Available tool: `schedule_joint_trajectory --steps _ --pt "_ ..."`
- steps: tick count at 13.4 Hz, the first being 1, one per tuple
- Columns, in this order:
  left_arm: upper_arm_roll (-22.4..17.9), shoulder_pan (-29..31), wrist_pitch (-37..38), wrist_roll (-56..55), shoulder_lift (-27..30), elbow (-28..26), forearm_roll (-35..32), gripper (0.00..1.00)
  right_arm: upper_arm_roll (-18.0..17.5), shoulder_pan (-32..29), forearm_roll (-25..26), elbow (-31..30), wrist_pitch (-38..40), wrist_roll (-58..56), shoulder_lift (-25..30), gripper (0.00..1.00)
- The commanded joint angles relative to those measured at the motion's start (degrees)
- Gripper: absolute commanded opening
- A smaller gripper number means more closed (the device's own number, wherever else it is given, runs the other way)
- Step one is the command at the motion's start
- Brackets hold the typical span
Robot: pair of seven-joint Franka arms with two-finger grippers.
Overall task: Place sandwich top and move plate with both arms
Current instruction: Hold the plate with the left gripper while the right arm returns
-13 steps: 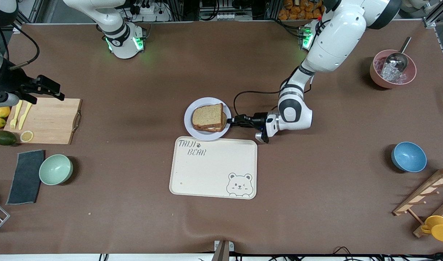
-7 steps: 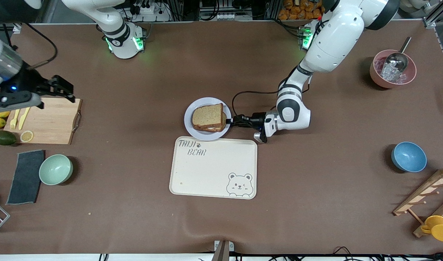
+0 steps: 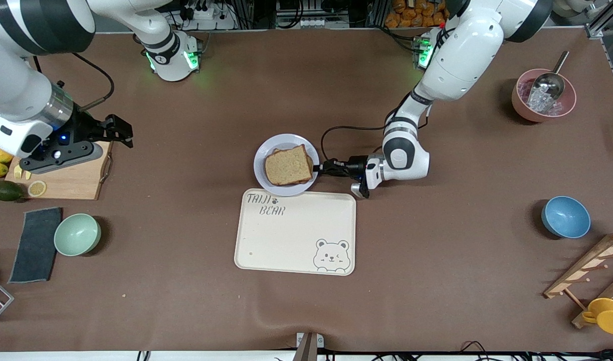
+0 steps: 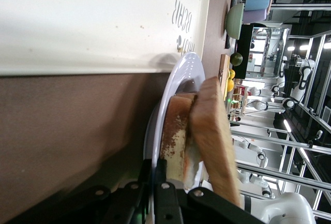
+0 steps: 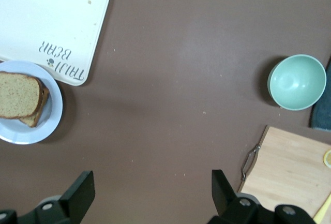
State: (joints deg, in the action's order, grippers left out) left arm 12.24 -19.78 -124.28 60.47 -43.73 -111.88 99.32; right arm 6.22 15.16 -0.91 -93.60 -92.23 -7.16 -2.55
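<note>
The sandwich top, a plain brown bread slice, lies on a lower slice on the pale plate at mid-table. My left gripper reaches in low from the left arm's end and is shut on the plate's rim. In the left wrist view the thin rim runs between the two black fingers of the left gripper, with the sandwich top just past them. My right gripper hangs open over bare table beside the cutting board. The right wrist view shows the right gripper empty, well apart from the plate.
The cream bear tray lies just nearer the camera than the plate. A cutting board, mint bowl and dark cloth sit at the right arm's end. A blue bowl, pink ice bowl and wooden rack sit at the left arm's end.
The left gripper's fingers have closed onto the plate's rim and the plate has shifted slightly. The right arm has swung from the cutting board toward the middle of the table.
</note>
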Motion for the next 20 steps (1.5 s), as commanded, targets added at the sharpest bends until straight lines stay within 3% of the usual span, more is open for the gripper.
schedule_joint_trajectory --steps 1,8,9,11,15,20 --pt "-0.1 -0.5 -1.1 3.0 -2.2 1.5 1.8 0.0 0.5 0.0 0.7 1.0 3.6 0.8 1.4 1.0" --pt "0.0 1.0 -0.6 6.8 -0.7 1.0 1.0 0.0 1.9 -2.0 -0.4 1.4 8.6 0.5 2.2 1.0" --pt "0.0 1.1 -0.3 7.1 -0.3 0.7 1.0 0.0 0.7 -4.5 -0.5 1.4 8.5 0.7 2.2 1.0" --pt "0.1 1.1 0.4 7.2 0.0 0.7 0.9 0.0 -6.5 -14.2 -1.6 2.0 8.3 0.7 2.2 1.0" --pt "1.4 1.2 3.3 8.6 0.1 0.7 0.9 0.0 -2.4 -16.0 -1.6 3.9 10.0 -0.8 1.9 1.0" --pt "1.6 1.4 4.4 9.1 0.9 1.0 0.9 0.0 -0.7 -16.5 -0.8 5.6 7.5 1.3 1.5 1.0"
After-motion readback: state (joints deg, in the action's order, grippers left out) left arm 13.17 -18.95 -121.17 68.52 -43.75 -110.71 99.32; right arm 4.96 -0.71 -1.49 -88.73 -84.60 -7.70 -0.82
